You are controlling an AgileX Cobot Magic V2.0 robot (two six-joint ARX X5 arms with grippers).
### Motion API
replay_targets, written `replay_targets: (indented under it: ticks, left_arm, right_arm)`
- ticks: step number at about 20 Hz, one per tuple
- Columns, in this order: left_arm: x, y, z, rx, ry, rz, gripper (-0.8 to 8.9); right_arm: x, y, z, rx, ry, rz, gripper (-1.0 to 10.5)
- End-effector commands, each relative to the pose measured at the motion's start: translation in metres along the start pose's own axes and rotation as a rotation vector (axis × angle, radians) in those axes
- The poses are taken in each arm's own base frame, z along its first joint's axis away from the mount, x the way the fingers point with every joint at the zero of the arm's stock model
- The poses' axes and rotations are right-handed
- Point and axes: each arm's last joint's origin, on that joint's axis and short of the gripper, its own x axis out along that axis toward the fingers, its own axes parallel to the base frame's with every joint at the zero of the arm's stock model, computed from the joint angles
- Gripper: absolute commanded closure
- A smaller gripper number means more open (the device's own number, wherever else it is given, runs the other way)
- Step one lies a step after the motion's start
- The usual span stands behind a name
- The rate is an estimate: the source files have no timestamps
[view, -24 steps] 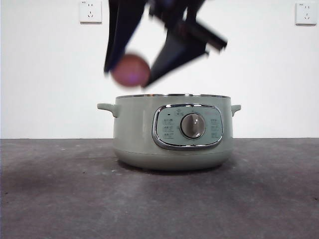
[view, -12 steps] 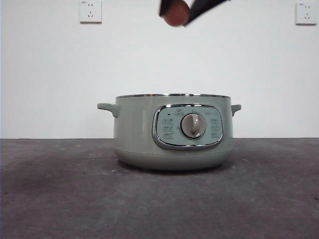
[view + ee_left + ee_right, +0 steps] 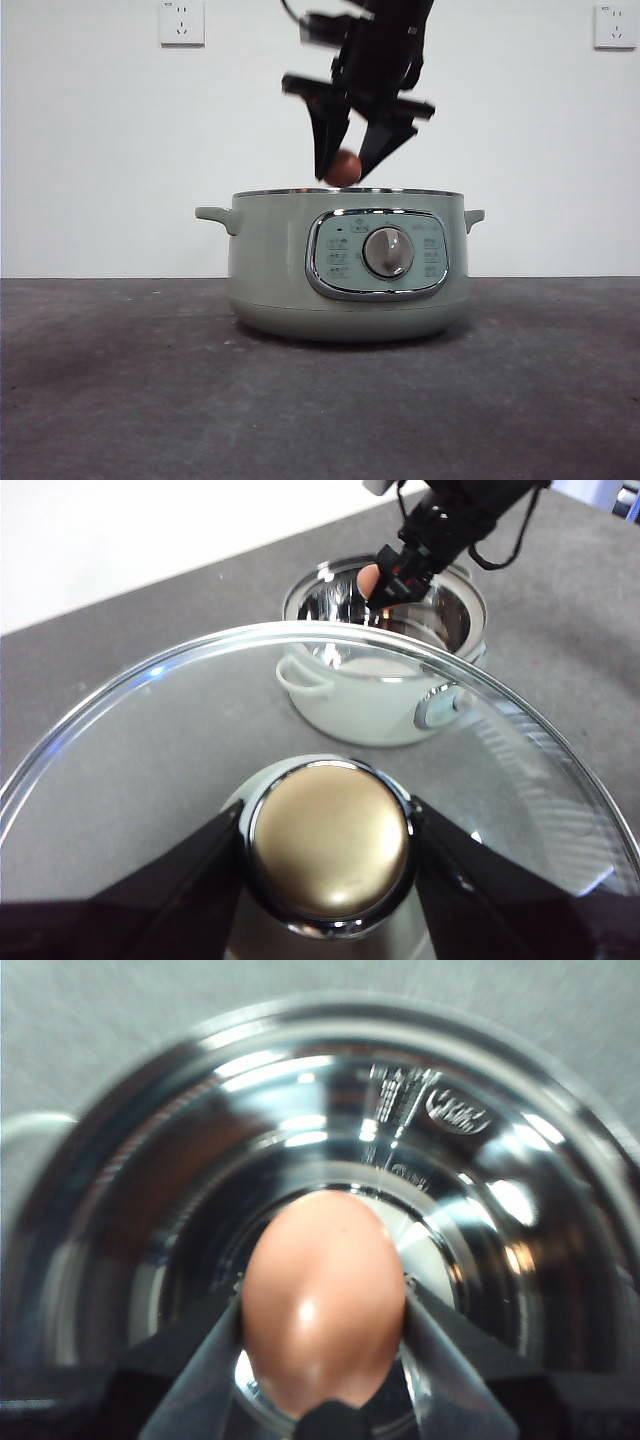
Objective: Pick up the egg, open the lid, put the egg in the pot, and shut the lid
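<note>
I hold the egg (image 3: 323, 1300) pinched in the right gripper (image 3: 345, 170) fingers, just above the open pot (image 3: 345, 265). To do this well, I should go down slowly to the middle of the shiny bowl and let go low, so the egg does not crack. My left gripper (image 3: 330, 845) fingers squeeze the lid (image 3: 150, 750) by its knob, held up high. Only the left wrist view shows the lid. The front view shows how close egg and rim are.

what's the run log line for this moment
right gripper: shut on egg, just above open pot | left gripper: holds lid by knob, off pot | egg not yet released
</note>
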Motion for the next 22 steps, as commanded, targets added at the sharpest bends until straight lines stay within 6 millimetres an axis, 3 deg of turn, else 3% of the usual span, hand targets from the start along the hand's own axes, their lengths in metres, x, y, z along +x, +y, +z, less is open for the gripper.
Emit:
replay_targets:
  ticks: [1,7,22]
  left_arm:
    - [-0.004,0.000,0.002,-0.004,-0.039,0.007,8.20]
    - [-0.004,0.000,0.002,-0.004,-0.039,0.007,8.20]
    - [-0.004,0.000,0.002,-0.004,-0.039,0.007,8.20]
  right_arm:
    - [0.023,0.000,-0.004,-0.014,0.049,0.000,9.6]
    - [0.065,-0.003,-0.020,-0.030,0.164,-0.008,9.6]
    - [0.073,-0.010,-0.028,-0.042,0.240,-0.026,9.6]
